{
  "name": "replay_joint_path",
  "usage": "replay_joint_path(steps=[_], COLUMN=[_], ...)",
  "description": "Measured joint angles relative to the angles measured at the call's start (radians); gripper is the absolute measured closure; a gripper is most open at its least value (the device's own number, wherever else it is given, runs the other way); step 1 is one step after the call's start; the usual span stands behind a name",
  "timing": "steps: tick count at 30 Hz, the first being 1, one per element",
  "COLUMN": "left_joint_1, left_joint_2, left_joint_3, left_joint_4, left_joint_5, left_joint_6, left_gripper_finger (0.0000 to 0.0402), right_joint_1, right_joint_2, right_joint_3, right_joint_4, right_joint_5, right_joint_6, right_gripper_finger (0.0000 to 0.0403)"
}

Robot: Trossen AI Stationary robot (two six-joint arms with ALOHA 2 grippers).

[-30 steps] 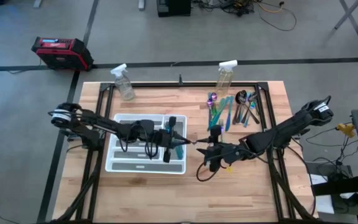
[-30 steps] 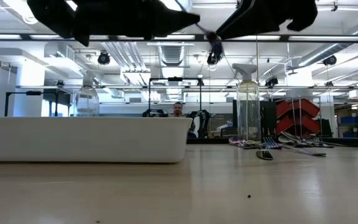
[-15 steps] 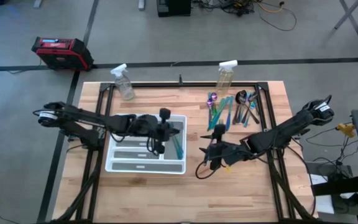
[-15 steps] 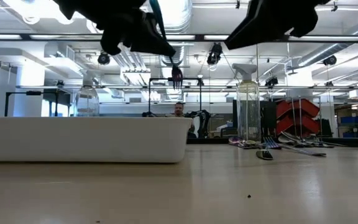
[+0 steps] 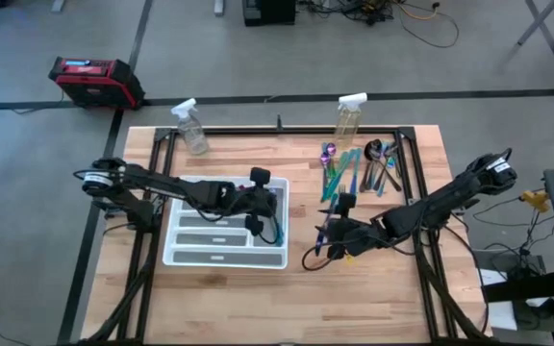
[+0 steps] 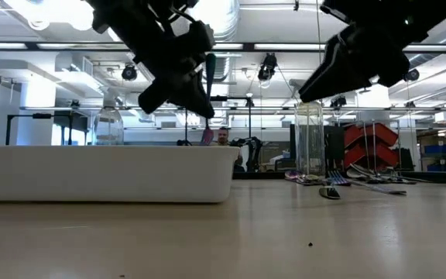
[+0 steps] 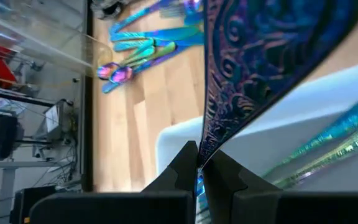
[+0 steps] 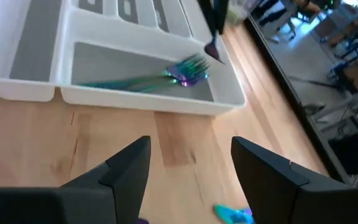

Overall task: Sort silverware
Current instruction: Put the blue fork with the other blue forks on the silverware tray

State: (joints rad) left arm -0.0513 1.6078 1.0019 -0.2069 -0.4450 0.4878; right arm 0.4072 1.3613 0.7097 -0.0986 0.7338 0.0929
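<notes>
Over on the left side of the wooden table (image 5: 210,298) sits a white tray (image 5: 192,252) with long slots in it. Right above the tray's rightmost slot is the left gripper (image 5: 258,213), and its fingers are pinched tight on a shiny blue and purple fork (image 7: 253,68). From table height the fork (image 6: 208,116) hangs down with its prongs pointing at the tray (image 6: 103,174), and its tip is just above the rim. Lying inside that same slot are two more forks (image 8: 148,78), teal and purple, side by side. Next comes the right gripper (image 5: 330,229), which is over a blue piece of silverware on the wood just past the tray's right edge. Its fingers are partly open and nothing is gripped between them. Farther back on the table, near the right rear part, is the pile of silverware (image 5: 359,171) waiting on the wood, with teal, blue, purple and a few dark pieces. Two clear spray bottles stand at the back edge, one (image 5: 191,128) on the left and one (image 5: 348,117) just behind the pile.
</notes>
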Motion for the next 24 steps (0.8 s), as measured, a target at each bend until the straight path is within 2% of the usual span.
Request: replay_joint_path(steps=[5,17,24], left_joint_1=[-0.011,-0.092,-0.116], left_joint_2=[0.051,0.091,0.128], left_joint_3=[-0.001,-0.002,-0.002], left_joint_4=[-0.052,-0.092,-0.108], left_joint_5=[-0.002,-0.194,-0.219], left_joint_6=[0.047,0.088,0.108], left_gripper_finger=[0.0401,0.0401,0.0401], right_joint_1=[0.0,0.0,0.0], right_joint_2=[0.0,0.0,0.0], right_joint_3=[-0.039,-0.058,-0.058], right_joint_4=[0.003,0.006,0.007], right_joint_5=[0.001,0.053,0.054], right_joint_6=[0.073,0.098,0.132], right_gripper_finger=[0.0182,0.0192,0.0193])
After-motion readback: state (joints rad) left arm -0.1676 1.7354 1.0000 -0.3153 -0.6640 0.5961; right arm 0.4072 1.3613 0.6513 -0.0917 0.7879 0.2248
